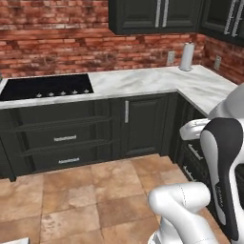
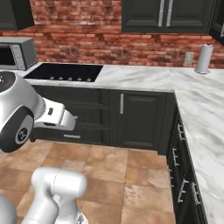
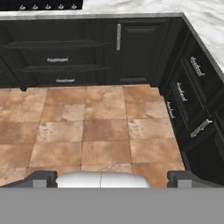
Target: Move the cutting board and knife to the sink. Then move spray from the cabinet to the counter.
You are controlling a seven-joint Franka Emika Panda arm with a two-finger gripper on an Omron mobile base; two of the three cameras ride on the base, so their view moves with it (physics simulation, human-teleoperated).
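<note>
Pincer jaws wide apart, empty, above tile floor; marble bench corner w/ paper-towel roll at 1 o'clock.

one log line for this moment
gripper: open, empty, aimed at tile floor | counter: paper towel roll standing

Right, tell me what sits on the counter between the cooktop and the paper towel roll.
Nothing: from cooktop to paper towel roll, the counter is bare marble in both base views.
</note>
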